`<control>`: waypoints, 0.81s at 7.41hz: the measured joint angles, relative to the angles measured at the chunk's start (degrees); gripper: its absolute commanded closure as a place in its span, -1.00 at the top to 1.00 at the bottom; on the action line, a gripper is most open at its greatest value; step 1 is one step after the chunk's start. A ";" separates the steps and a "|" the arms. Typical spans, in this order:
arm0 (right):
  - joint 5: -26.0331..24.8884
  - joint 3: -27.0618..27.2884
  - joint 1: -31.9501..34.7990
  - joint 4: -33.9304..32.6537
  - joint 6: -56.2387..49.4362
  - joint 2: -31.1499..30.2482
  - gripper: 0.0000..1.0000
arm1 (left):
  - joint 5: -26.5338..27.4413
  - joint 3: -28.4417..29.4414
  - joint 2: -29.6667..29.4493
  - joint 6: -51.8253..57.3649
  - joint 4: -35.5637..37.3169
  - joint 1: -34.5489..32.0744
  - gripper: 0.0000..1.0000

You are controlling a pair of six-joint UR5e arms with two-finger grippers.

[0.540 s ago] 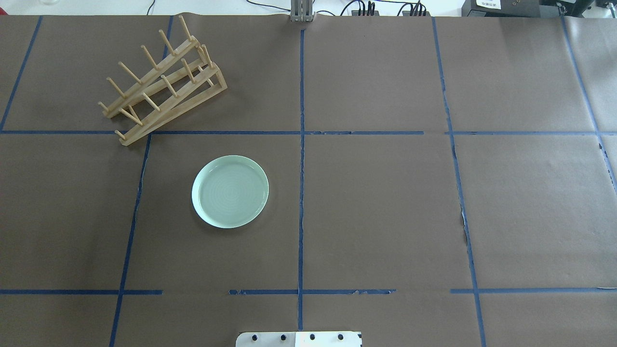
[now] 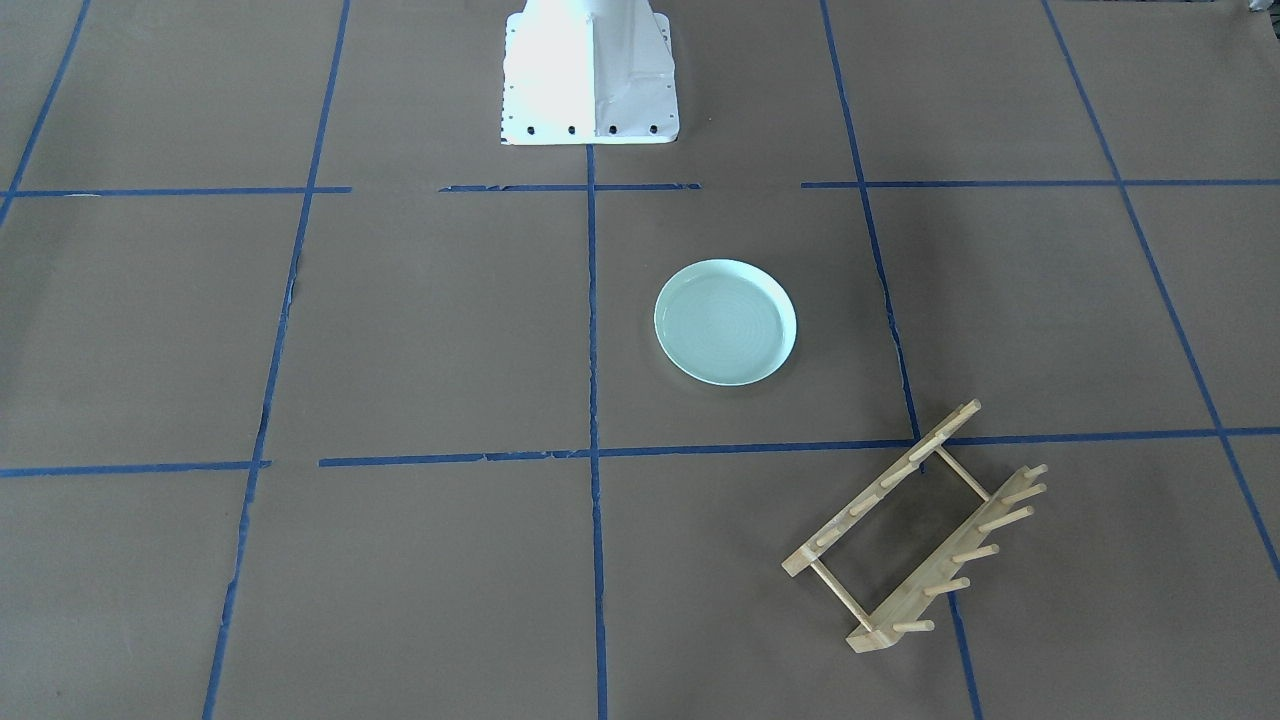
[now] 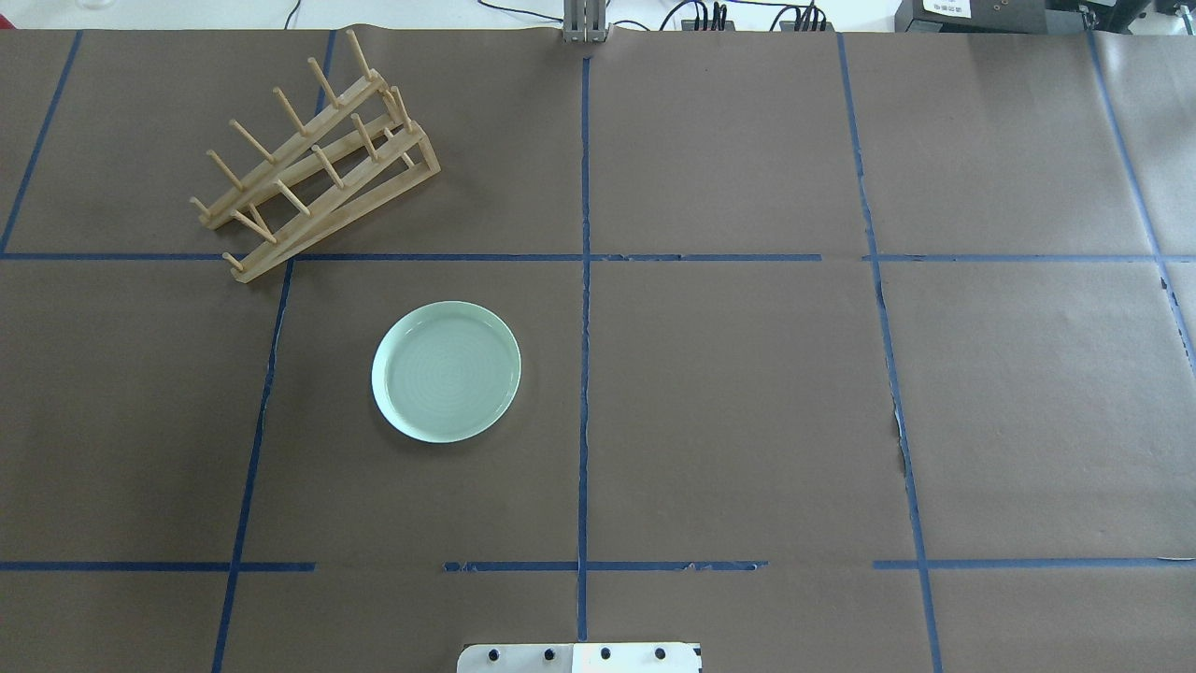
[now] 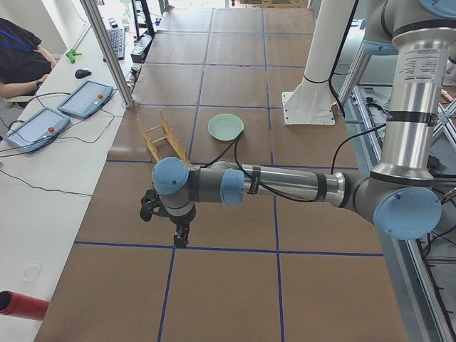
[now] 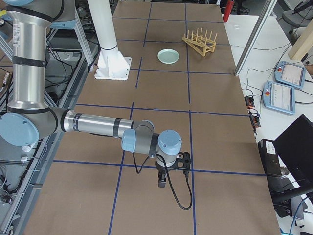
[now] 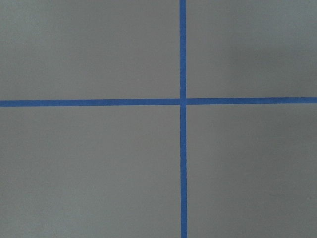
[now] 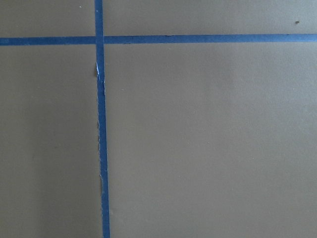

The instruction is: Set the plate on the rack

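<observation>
The pale mint-green plate (image 3: 447, 371) lies flat on the brown paper-covered table, left of the centre line; it also shows in the front view (image 2: 725, 321). The light-wood rack (image 3: 313, 164) stands empty at the far left, set at an angle, apart from the plate (image 2: 915, 535). Neither gripper shows in the overhead or front views. The left gripper (image 4: 179, 239) hangs well above the table's left end, far from the plate (image 4: 226, 127). The right gripper (image 5: 162, 182) hangs well above the right end. I cannot tell whether either is open or shut. Both wrist views show only paper and blue tape.
The robot's white base plate (image 3: 579, 657) sits at the near table edge, between the arms. Blue tape lines (image 3: 584, 280) grid the table. A side desk with tablets (image 4: 85, 98) and a seated person (image 4: 18, 60) lies beyond the far edge.
</observation>
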 measured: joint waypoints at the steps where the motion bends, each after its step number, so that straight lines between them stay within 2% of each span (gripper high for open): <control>1: 0.00 0.00 0.01 0.00 0.00 0.00 1.00 | -0.04 -2.90 -1.73 -5.40 0.01 2.63 1.00; 4: 0.00 0.00 -0.01 0.00 0.00 0.00 1.00 | -0.37 -11.75 -7.28 -23.92 -0.02 12.33 1.00; 6: 0.00 0.00 0.00 0.00 0.00 0.00 1.00 | -0.02 -14.89 -12.56 -33.79 -0.02 18.61 1.00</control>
